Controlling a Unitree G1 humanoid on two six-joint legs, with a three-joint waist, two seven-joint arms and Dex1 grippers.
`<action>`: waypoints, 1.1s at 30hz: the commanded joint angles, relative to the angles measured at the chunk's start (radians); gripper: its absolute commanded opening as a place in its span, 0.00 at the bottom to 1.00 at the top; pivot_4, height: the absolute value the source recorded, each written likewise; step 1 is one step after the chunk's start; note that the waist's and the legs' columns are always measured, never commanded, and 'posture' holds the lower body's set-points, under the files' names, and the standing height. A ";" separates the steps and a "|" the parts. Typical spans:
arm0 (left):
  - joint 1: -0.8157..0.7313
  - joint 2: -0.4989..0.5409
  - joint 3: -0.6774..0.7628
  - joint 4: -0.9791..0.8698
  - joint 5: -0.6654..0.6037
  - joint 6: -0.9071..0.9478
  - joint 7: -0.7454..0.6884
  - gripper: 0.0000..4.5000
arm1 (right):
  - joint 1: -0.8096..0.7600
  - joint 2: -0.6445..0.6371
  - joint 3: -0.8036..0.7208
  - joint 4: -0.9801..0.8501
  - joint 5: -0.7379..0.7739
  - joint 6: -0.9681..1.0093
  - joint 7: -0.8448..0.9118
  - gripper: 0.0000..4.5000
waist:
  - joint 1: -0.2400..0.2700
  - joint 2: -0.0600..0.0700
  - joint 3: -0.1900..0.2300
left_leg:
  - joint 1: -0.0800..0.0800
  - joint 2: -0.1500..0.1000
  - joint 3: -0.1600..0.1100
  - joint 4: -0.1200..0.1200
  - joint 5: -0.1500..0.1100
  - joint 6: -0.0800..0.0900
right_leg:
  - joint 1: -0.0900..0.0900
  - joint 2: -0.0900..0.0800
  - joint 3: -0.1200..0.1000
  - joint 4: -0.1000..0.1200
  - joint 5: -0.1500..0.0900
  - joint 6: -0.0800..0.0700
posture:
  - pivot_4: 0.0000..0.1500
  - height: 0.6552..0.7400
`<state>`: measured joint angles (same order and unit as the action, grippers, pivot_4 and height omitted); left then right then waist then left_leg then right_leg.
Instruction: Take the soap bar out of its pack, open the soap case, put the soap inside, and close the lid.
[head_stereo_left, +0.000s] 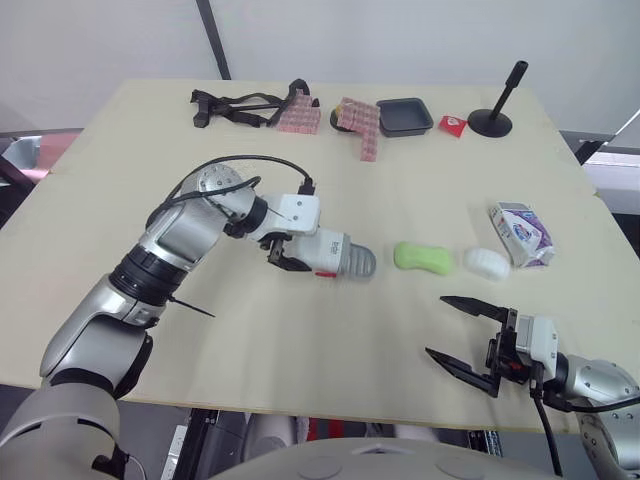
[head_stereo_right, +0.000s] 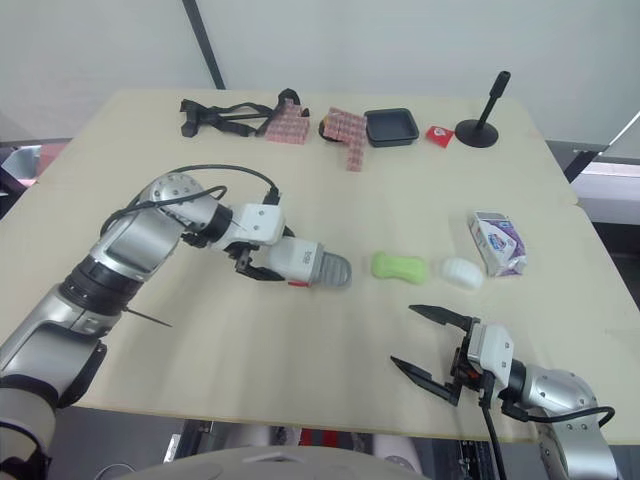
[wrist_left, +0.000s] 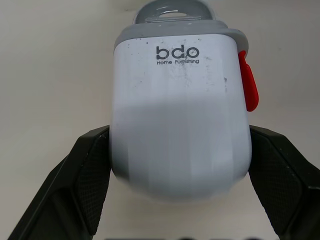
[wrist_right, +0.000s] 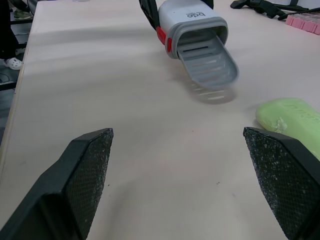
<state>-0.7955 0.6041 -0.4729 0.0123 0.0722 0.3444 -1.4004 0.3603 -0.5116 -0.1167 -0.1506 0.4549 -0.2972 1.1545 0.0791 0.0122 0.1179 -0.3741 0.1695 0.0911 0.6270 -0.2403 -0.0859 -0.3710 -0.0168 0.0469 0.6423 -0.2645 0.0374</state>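
Left wrist view: left end effector (wrist_left: 180, 145) clamps the soap case (wrist_left: 177, 95); right end effector (head_stereo_left: 436, 324) spread wide.

Along the far edge of the tabletop (head_stereo_left: 110, 210) lie a black strap (head_stereo_left: 235, 105), two pink block clusters (head_stereo_left: 358, 122), a black tray (head_stereo_left: 405, 116) and a small red packet (head_stereo_left: 452, 124). A black stand (head_stereo_left: 490, 124) sits nearest the far right corner, its rod tilted.
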 joint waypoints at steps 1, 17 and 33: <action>-0.014 0.021 0.005 -0.033 -0.001 0.002 -0.010 0.81 | 0.015 -0.011 -0.002 -0.049 0.013 -0.007 -0.007 0.99 | 0.000 0.000 0.000 | 0.000 0.000 0.000 0.000 0.000 0.000 | 0.000 0.000 0.000 0.000 0.000 0.000 | 1.00 1.00; 0.048 0.133 0.048 0.008 -0.022 -0.101 -0.016 0.81 | 0.049 -0.044 -0.033 -0.048 0.047 -0.020 0.015 0.99 | -0.001 0.000 0.000 | 0.000 0.000 0.000 -0.002 0.000 0.000 | 0.001 0.000 -0.001 -0.004 0.000 0.000 | 1.00 1.00; 0.098 0.107 0.077 0.041 -0.061 -0.130 0.024 1.00 | 0.033 -0.067 -0.054 -0.031 0.072 -0.015 0.044 1.00 | -0.001 0.000 0.000 | 0.000 0.000 -0.001 -0.002 0.000 0.000 | 0.001 0.000 -0.001 -0.004 0.000 0.000 | 1.00 1.00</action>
<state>-0.6976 0.7058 -0.4307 0.0620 0.0293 0.2222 -1.3788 0.3904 -0.5667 -0.1373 -0.1644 0.4994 -0.3014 1.1932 0.0781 0.0122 0.1180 -0.3738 0.1694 0.0904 0.6252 -0.2403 -0.0859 -0.3699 -0.0173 0.0456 0.6379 -0.2645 0.0375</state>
